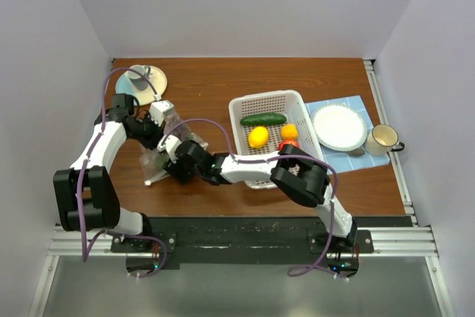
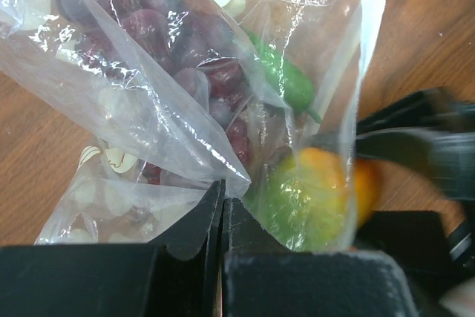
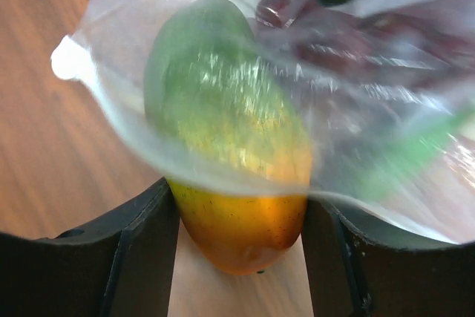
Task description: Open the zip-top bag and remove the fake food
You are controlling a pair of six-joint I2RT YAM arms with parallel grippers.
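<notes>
Only the top view shows the white basket, at 3 o'clock from where the arms meet, with a cucumber and a lemon inside. In that view the zip-top bag is just a pale patch around the grippers. The left wrist view shows the left end effector pressed together on a fold of bag film, with purple grapes at 12 o'clock from it. The right wrist view shows the right end effector clamping a green-and-orange fruit. The fruit's upper half sits inside the bag mouth, at 12 o'clock.
</notes>
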